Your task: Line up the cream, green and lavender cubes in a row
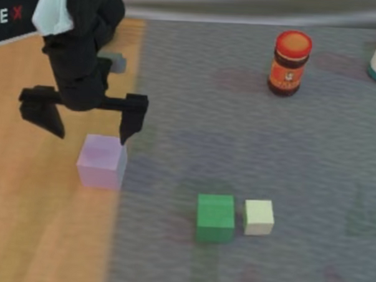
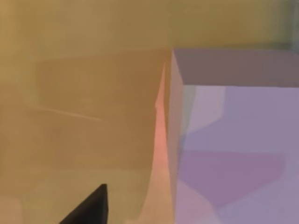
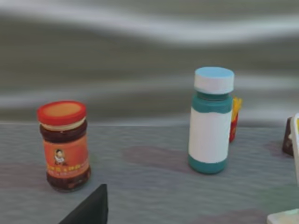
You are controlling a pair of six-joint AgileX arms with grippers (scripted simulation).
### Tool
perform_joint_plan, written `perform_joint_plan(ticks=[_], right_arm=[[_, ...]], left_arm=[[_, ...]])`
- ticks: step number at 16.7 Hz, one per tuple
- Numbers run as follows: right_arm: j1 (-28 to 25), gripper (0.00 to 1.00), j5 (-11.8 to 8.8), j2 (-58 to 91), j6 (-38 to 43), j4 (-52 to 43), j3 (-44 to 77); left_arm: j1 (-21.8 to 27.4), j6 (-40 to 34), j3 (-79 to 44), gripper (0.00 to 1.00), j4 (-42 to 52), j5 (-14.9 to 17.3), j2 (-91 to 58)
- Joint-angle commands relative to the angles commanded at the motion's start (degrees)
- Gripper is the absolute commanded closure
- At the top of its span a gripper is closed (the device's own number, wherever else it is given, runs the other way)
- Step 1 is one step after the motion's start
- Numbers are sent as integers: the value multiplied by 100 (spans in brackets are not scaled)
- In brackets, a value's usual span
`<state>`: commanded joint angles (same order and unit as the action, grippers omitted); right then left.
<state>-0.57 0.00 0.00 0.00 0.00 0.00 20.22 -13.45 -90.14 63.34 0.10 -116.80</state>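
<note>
One rigid, light-looking lavender cube (image 1: 101, 161) sits below my spread-open left gripper (image 1: 89, 127), best pinched across its flat opposite sides.

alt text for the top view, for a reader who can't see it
The left claw hangs open over the lavender cube at the table's left. The green cube and cream cube sit side by side near the front centre, with a red-lidded jar far back right.
</note>
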Motion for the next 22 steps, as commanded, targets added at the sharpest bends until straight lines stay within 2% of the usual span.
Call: perform_joint_plan(ticks=[5, 12, 17, 22], right_arm=[[0, 0, 0, 0, 0, 0, 0], [0, 0, 0, 0, 0, 0, 0], [0, 0, 0, 0, 0, 0, 0], [0, 0, 0, 0, 0, 0, 0]], left_arm=[[-21, 12, 78, 0, -100, 1, -37], [-12, 20, 941, 0, -1634, 5, -651], [-10, 20, 1046, 0, -1782, 6, -736], [-10, 20, 1046, 38, -1782, 6, -736]])
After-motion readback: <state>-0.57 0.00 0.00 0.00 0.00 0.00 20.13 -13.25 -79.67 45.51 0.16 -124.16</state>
